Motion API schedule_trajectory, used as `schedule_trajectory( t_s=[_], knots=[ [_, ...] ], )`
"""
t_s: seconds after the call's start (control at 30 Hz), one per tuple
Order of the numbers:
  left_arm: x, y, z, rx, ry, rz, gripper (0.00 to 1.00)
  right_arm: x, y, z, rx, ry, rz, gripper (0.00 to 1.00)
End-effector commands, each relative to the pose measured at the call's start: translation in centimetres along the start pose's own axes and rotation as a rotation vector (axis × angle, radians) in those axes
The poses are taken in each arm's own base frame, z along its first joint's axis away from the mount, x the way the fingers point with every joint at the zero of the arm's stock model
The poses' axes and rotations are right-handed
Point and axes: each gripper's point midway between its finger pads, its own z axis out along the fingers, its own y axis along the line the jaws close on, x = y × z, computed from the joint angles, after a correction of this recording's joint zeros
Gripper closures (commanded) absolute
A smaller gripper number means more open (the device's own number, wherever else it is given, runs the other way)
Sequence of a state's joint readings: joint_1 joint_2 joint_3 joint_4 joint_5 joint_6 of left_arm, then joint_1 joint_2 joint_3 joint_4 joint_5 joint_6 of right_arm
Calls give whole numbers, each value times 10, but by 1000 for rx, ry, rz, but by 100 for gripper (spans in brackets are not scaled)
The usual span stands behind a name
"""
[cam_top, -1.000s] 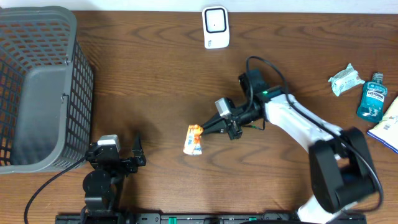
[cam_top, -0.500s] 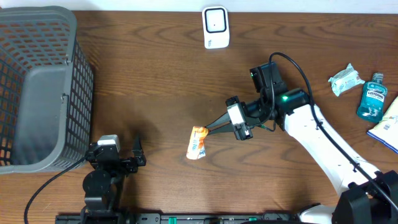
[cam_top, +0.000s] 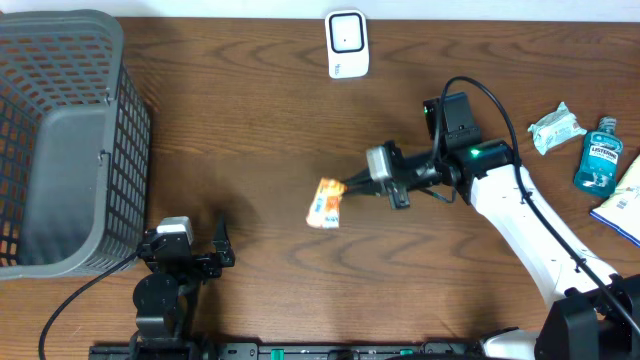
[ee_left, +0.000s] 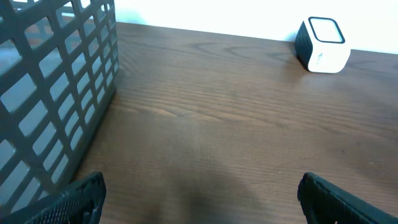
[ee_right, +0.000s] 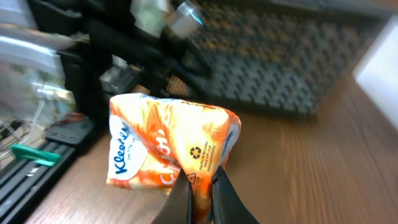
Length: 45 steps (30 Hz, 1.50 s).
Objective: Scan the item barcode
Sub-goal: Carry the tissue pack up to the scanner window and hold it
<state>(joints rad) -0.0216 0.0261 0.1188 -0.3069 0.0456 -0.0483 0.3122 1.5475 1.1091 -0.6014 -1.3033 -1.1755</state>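
Scanner [cam_top: 347, 44] sits at the table's far edge, straight beyond the tissue pack [cam_top: 325, 203], which your right gripper [cam_top: 345, 187] pinches tight by one edge over mid-table. The pack's long axis points roughly at it, and nothing stands between. Your left gripper [ee_left: 200, 200] rests wide open and empty beside the basket [cam_top: 60, 140], farther off

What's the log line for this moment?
right gripper: shut on orange Kleenex tissue pack | left gripper: open, empty | small white scanner: not reached

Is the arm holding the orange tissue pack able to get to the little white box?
Probably yes: only bare table lies between the right gripper, shut on the tissue pack, and the white box.
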Motion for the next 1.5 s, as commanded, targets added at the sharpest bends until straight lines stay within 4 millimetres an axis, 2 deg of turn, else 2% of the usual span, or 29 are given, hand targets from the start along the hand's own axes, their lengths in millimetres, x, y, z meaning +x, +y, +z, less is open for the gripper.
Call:
schedule_trajectory(
  t_s=[0.0, 0.07, 0.17, 0.23, 0.3, 0.37, 0.43, 0.63, 0.77, 0.87, 0.97, 1.03, 1.1, 1.17, 1.33, 1.47],
  knots=[
    [11, 2, 3, -11, 25, 10, 2, 41, -30, -6, 188, 198, 419, 99],
    [11, 2, 3, -11, 25, 10, 2, 58, -45, -13, 316, 267, 589, 99],
    [11, 2, 3, -11, 25, 10, 2, 71, -64, -24, 490, 276, 838, 99],
    [11, 2, 3, -11, 25, 10, 2, 80, -86, -39, 692, 212, 1110, 98],
    [11, 2, 3, -11, 25, 10, 2, 93, -92, -53, 854, 145, 1381, 98],
    [11, 2, 3, -11, 25, 10, 2, 104, -85, -58, 928, 103, 1604, 98],
    [11, 2, 3, -11, 25, 10, 2, 106, -80, -57, 951, 46, 1773, 98],
    [11, 2, 3, -11, 25, 10, 2, 105, -62, -42, 943, -46, 2128, 98],
    [11, 2, 3, -11, 25, 10, 2, 109, -52, -41, 986, -127, 2384, 98],
    [11, 2, 3, -11, 25, 10, 2, 102, -74, -42, 979, -261, 2388, 98],
    [11, 2, 3, -11, 25, 10, 2, 83, -115, -42, 901, -436, 2274, 98],
    [11, 2, 3, -11, 25, 10, 2, 80, -132, -42, 871, -522, 2276, 98],
    [11, 2, 3, -11, 25, 10, 2, 85, -144, -44, 853, -603, 2318, 98],
    [11, 2, 3, -11, 25, 10, 2, 95, -172, -52, 831, -751, 2323, 98],
    [11, 2, 3, -11, 25, 10, 2, 106, -222, -67, 748, -989, 2261, 98],
    [11, 2, 3, -11, 25, 10, 2, 124, -252, -66, 732, -1030, 2286, 98]
  ],
)
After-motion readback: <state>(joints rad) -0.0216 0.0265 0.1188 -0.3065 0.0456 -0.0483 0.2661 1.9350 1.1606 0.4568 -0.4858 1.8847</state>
